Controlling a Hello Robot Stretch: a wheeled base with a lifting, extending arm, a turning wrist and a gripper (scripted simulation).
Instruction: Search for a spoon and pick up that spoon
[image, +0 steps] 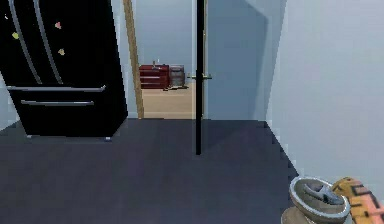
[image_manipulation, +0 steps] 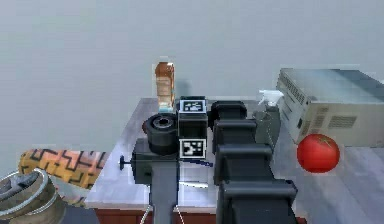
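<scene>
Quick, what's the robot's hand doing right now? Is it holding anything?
Dark two-finger gripper: cannot be told whether it holds anything; its far end is hard to make out above the flat grey tabletop.

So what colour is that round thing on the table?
That round thing is red, clearest in the arm side view.

Dark square arm (image_manipulation: 165, 188) — two white, black-marked squares (image_manipulation: 191, 148) — dark-bodied claw (image_manipulation: 130, 160).
</scene>
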